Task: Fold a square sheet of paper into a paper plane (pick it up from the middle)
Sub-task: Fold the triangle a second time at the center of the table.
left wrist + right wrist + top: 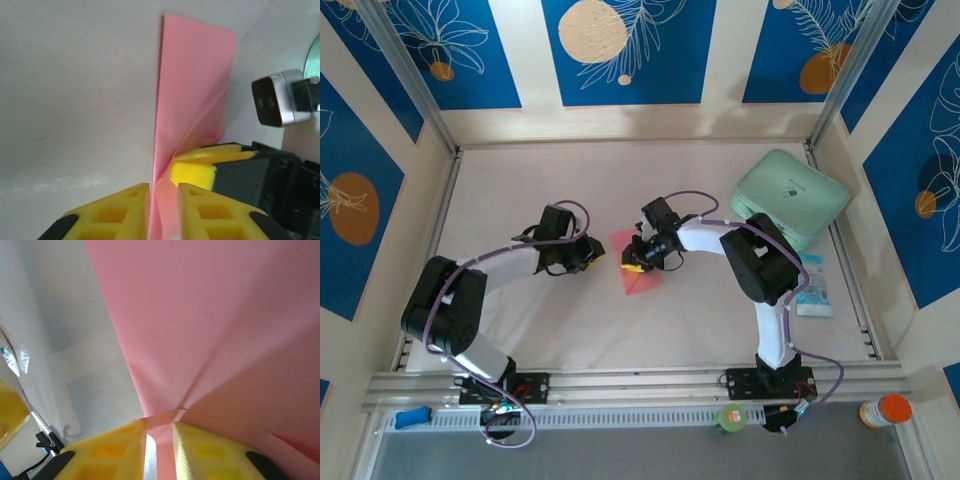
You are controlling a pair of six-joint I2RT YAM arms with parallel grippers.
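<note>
In the air on the left, the left gripper (pixel 164 200) has its jaws drawn narrow but empty beside the square sheet of paper (pixel 640 283), which sits mid-table, salmon-pink and creased, between the two arms. Just beside it, the right gripper (pixel 159 440) nips the same sheet where its creases meet, jaws likewise narrow. Farther right, a mint-green pad (pixel 790 200) rests near the far right corner of the table (pixel 550 330), well apart.
</note>
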